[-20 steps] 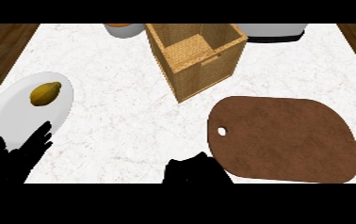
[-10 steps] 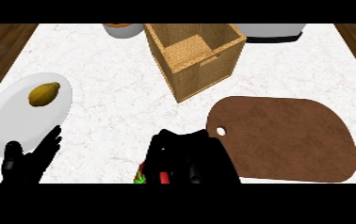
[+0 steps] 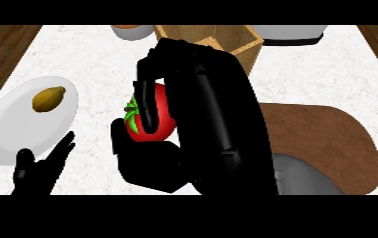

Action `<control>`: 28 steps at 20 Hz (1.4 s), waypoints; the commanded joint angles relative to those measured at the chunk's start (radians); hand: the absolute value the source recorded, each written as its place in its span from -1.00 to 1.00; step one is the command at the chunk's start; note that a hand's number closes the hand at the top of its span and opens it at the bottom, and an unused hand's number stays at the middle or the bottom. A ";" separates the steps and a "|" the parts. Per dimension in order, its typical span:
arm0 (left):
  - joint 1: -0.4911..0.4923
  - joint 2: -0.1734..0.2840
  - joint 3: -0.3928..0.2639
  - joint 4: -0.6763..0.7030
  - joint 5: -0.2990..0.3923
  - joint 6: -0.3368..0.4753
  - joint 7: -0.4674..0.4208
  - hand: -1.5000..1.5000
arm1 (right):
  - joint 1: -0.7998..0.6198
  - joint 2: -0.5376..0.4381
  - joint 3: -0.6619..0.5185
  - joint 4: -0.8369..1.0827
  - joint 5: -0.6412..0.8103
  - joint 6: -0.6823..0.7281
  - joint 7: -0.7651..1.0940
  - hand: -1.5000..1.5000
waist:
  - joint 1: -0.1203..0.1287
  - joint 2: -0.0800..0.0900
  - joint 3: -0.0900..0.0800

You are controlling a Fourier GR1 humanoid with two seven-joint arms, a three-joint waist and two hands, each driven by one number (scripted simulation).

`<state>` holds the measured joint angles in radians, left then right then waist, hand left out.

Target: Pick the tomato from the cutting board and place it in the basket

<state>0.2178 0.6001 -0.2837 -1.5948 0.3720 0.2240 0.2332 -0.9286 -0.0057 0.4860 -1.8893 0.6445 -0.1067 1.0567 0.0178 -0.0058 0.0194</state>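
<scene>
Both hands in head view. Right hand (image 3: 199, 112) fills the centre, fingers (image 3: 148, 99) and thumb curled round the tomato (image 3: 156, 119). Tomato is red with green stem leaves on its left side, held up above the white desk (image 3: 96, 57), just short of the basket (image 3: 247, 47). Basket is light wood, open top, at the far side of the desk, partly hidden behind the hand. Brown cutting board (image 3: 317, 142) lies to the right, partly covered by the grey forearm. Left hand (image 3: 40, 169) rests at the lower left edge, fingers straight and up, holding nothing, just beside the white plate (image 3: 26, 127). Plate carries a small yellow-brown item (image 3: 48, 99), type unclear. Grey bowl (image 3: 133, 31) sits at the far edge left of the basket, a white vessel on a dark base (image 3: 291, 34) to its right.
</scene>
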 commanded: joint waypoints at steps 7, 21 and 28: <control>-0.059 -0.112 -0.058 0.087 0.007 0.046 -0.018 0.00 | -0.239 -0.005 -0.224 0.389 -0.060 0.028 -0.070 1.00 | -0.005 0.015 -0.021; -0.116 -0.101 -0.068 0.167 0.039 0.064 -0.053 0.00 | -0.223 0.005 -0.369 0.732 -0.253 -0.137 -0.394 1.00 | 0.001 0.019 -0.021; -0.087 -0.080 -0.090 0.135 0.037 0.080 -0.051 0.00 | -0.179 -0.005 -0.423 0.889 -0.278 -0.141 -0.604 1.00 | -0.002 0.015 -0.020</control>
<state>0.1622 0.5981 -0.3651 -1.5382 0.4114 0.2790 0.1559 -1.1216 -0.0029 0.0984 -1.0732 0.3934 -0.2499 0.5504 0.0284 0.0037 0.0251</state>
